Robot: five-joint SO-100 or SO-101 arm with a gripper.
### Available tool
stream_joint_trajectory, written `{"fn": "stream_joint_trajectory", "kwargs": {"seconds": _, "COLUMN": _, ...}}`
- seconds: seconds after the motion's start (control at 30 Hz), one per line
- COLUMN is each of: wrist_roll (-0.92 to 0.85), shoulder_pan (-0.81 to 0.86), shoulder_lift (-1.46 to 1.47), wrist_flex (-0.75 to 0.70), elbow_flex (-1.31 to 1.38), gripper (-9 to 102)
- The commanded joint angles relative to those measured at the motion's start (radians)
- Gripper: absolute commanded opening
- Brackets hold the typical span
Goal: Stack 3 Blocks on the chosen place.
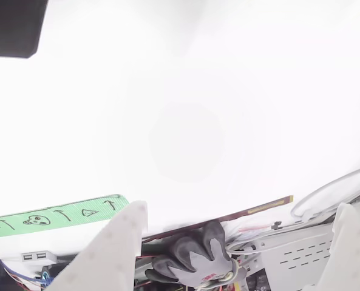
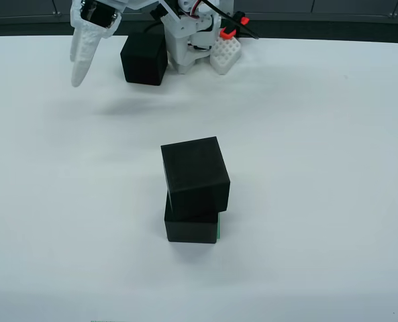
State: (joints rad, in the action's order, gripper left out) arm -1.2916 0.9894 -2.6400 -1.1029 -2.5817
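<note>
Nearest the fixed front view, two blocks are stacked: the lower block [image 2: 191, 227] covers the green patch [image 2: 218, 229], the upper block [image 2: 194, 172] sits twisted and overhanging. The third block [image 2: 144, 58] waits near the arm base [image 2: 192, 37], just beside the gripper [image 2: 84, 57], whose fingers stand wide apart, empty. Likely risk: the skewed upper cube gives a poor seat, so a third may topple the stack.

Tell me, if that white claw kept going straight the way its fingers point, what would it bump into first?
Probably just the bare white table. In the view from above, the gripper points down at bare surface left of the lone black cube, well short of the two stacked cubes. Its height is hard to judge.
</note>
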Motion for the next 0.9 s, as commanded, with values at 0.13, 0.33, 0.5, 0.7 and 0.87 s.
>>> {"fn": "stream_joint_trajectory", "kwargs": {"seconds": 0.13, "wrist_roll": 0.328, "shoulder_pan": -0.071, "shoulder_lift": 0.026, "wrist_flex": 0.207, "elbow_flex": 0.176, "gripper": 38}}
{"fn": "stream_joint_trajectory", "kwargs": {"seconds": 0.33, "wrist_roll": 0.399, "shoulder_pan": -0.101, "shoulder_lift": 0.071, "wrist_flex": 0.216, "elbow_flex": 0.328, "gripper": 38}}
{"fn": "stream_joint_trajectory", "kwargs": {"seconds": 0.5, "wrist_roll": 0.416, "shoulder_pan": -0.094, "shoulder_lift": 0.055, "wrist_flex": 0.218, "elbow_flex": 0.353, "gripper": 35}}
{"fn": "stream_joint_trajectory", "kwargs": {"seconds": 0.7, "wrist_roll": 0.546, "shoulder_pan": -0.081, "shoulder_lift": -0.012, "wrist_flex": 0.213, "elbow_flex": 0.359, "gripper": 30}}
{"fn": "stream_joint_trajectory", "kwargs": {"seconds": 0.87, "wrist_roll": 0.626, "shoulder_pan": -0.075, "shoulder_lift": -0.152, "wrist_flex": 0.215, "elbow_flex": 0.175, "gripper": 30}}
